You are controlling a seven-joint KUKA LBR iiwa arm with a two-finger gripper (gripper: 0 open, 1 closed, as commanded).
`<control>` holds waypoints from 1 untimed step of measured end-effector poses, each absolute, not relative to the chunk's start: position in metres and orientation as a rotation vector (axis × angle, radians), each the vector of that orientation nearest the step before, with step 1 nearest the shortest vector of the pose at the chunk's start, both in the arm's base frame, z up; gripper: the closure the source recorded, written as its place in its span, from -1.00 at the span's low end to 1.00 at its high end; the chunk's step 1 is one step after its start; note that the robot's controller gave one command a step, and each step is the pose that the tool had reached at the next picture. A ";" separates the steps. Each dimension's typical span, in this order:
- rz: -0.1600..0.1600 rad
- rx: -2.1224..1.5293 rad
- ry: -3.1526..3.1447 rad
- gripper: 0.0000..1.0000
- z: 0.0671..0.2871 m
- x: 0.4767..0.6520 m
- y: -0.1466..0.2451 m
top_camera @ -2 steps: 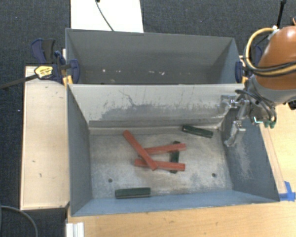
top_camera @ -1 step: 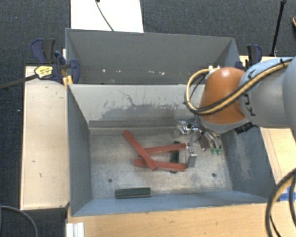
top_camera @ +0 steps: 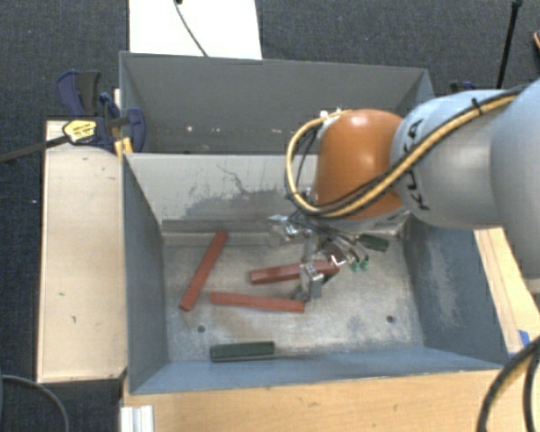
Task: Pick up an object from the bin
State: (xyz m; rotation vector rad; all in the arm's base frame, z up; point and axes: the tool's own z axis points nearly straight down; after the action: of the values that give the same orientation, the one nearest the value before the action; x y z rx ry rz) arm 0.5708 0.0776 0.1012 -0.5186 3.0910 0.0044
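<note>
- Pincer low over the middle of the grey metal bin, at the right end of a short red-brown stick; whether it is open or closed cannot be told.
- A longer red-brown stick lies just in front of the short one, near the pincer.
- A third red-brown stick lies slanted to the left, apart from the pincer.
- A dark bar lies along the bin's front wall, well apart from the rest.
- The arm's orange cover and looped cables hang above the pincer.

Reaching in from R w/ grey arm angled down-left, orange wrist cover above, gripper pointed down, set low.
</note>
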 end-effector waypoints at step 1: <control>-0.005 -0.464 3.099 -1.00 0.101 0.584 0.014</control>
State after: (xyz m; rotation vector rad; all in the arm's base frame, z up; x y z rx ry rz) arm 0.5838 0.0135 0.1007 -0.4642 3.0991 -0.0050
